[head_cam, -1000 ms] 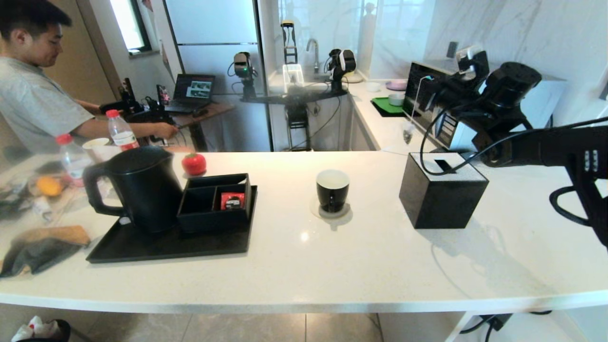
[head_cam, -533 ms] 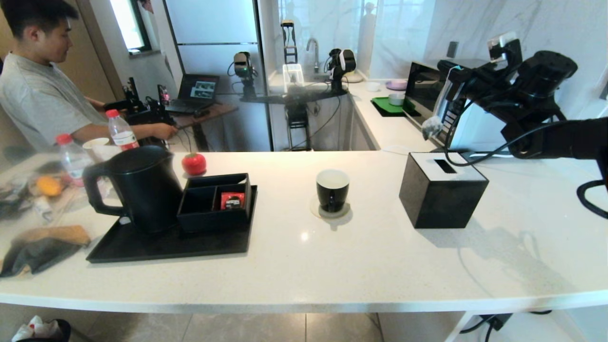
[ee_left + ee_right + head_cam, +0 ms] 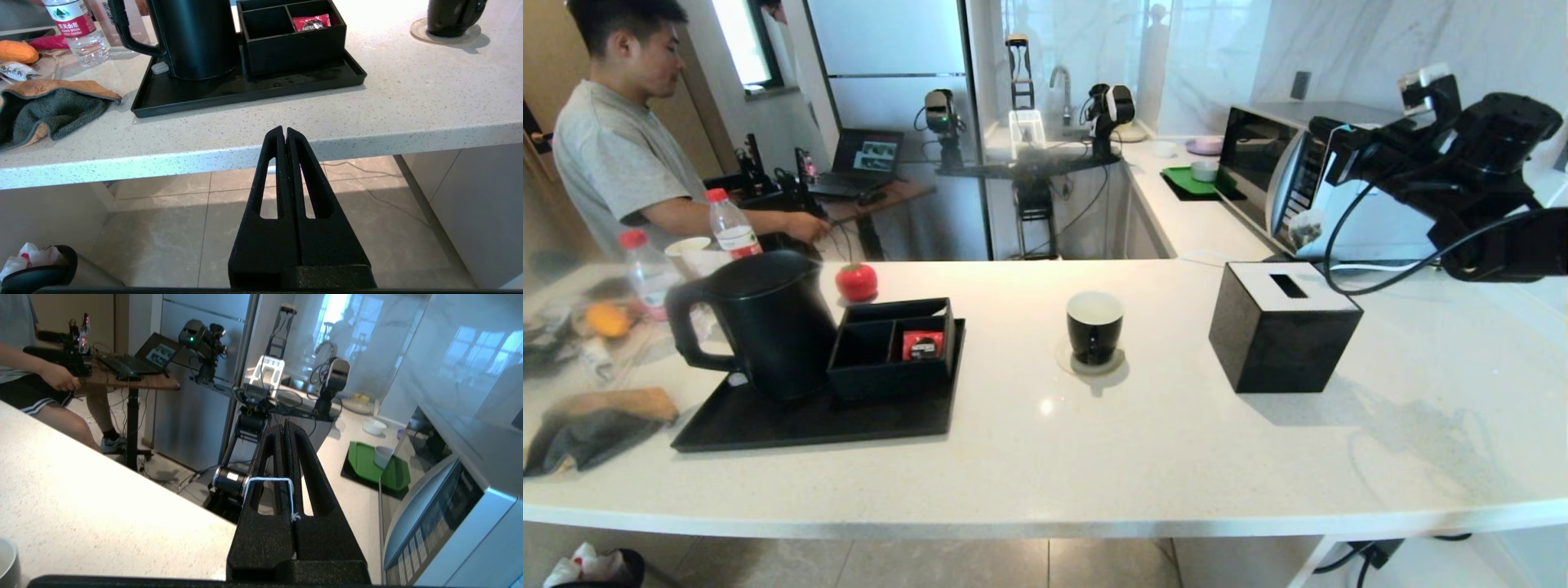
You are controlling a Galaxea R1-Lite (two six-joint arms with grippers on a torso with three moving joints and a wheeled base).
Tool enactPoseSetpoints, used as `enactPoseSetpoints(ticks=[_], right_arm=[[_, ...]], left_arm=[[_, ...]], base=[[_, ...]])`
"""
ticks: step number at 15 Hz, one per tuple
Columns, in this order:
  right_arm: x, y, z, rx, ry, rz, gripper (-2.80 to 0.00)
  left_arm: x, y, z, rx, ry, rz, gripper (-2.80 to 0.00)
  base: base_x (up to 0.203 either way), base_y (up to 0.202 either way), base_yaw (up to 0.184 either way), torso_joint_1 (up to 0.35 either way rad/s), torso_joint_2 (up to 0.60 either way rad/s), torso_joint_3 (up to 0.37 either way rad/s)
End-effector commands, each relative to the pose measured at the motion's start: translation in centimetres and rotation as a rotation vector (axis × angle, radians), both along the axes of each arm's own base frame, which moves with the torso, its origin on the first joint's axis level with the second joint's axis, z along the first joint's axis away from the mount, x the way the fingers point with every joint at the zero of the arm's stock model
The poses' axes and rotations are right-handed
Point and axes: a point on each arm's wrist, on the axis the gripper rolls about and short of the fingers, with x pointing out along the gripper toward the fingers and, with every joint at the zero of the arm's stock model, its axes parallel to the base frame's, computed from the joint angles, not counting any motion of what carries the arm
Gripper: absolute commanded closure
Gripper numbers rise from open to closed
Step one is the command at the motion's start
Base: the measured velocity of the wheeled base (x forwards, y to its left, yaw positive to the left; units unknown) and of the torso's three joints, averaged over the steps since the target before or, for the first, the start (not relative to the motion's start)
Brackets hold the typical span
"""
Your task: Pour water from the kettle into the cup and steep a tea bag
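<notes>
The black kettle (image 3: 756,322) stands on the left of a black tray (image 3: 809,420); the left wrist view also shows the kettle (image 3: 192,36). The black cup (image 3: 1094,327) with a white inside sits on a round coaster mid-counter. My right gripper (image 3: 1327,143) is raised high at the right, beyond the black box (image 3: 1282,327), and is shut (image 3: 284,425) on the tea bag's white string (image 3: 267,479). The string loops over one finger. The tea bag (image 3: 1305,229) dangles below it in the air. My left gripper (image 3: 284,130) is shut and empty, in front of the counter's edge.
A black divided organiser (image 3: 894,343) with a red sachet (image 3: 923,345) shares the tray. A microwave (image 3: 1282,175) stands behind the right gripper. Bottles (image 3: 731,224), a red tomato-like object (image 3: 856,282) and a cloth (image 3: 588,429) lie at the left. A person (image 3: 613,155) stands at back left.
My right arm has swung to the right, carrying the dangling tea bag towards the black box. The person has shifted.
</notes>
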Motion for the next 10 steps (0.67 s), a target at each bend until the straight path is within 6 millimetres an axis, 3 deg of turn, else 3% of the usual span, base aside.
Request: enactPoseSetpoints(ticks=[1,10], right_arm=[[-1.0,-0.2,-0.2,-0.001,0.023,-0.004,0.0],[-4.0,0.0,-4.4,0.009,0.109,-0.006,0.0]], left_arm=[[0.0,0.0,0.0,0.0,0.0,0.0,0.0],[0.0,0.0,0.0,0.0,0.0,0.0,0.0]], base=[[0.0,0.0,0.0,0.0,0.0,0.0],[0.0,0.0,0.0,0.0,0.0,0.0]])
